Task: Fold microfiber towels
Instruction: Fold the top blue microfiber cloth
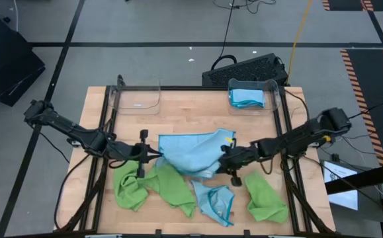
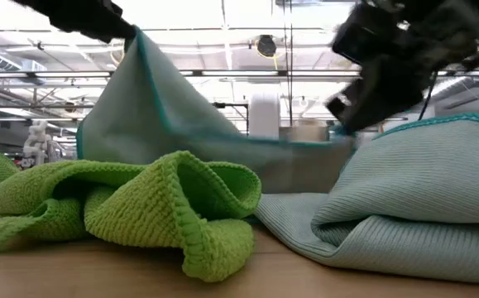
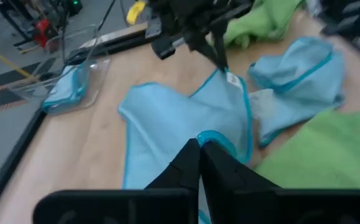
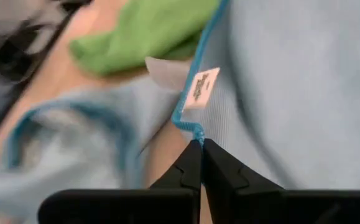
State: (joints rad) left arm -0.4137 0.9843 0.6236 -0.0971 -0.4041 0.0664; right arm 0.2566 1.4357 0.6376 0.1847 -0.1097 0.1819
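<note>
A light blue towel (image 1: 192, 152) with teal edging is held up between my two grippers at the table's middle. My left gripper (image 1: 157, 153) is shut on its left corner. My right gripper (image 1: 223, 155) is shut on its right corner, by a white label (image 4: 201, 84). A crumpled second blue towel (image 1: 216, 201) lies near the front edge. Lime green towels lie crumpled at front left (image 1: 133, 186), front middle (image 1: 176, 188) and front right (image 1: 265, 198). My left gripper pinches the towel's teal-edged corner (image 3: 212, 138) between its two fingers, coming slantwise down from the table's left. The corner is raised (image 2: 137, 37); the cloth slopes down from it and its far part (image 3: 143, 112) lies on the table. My right gripper pinches the teal edging at the corner (image 4: 194, 132), just beside the label, between its fingertips. It comes slantwise down from the table's right. The edge between the two holds (image 2: 247, 136) sags a little, and the cloth hangs below.
Two clear bins stand at the far edge: the left one (image 1: 138, 97) has nothing in it that shows, the right one (image 1: 270, 89) holds folded blue towels (image 1: 246, 98). Bare wood shows between the bins and the held towel.
</note>
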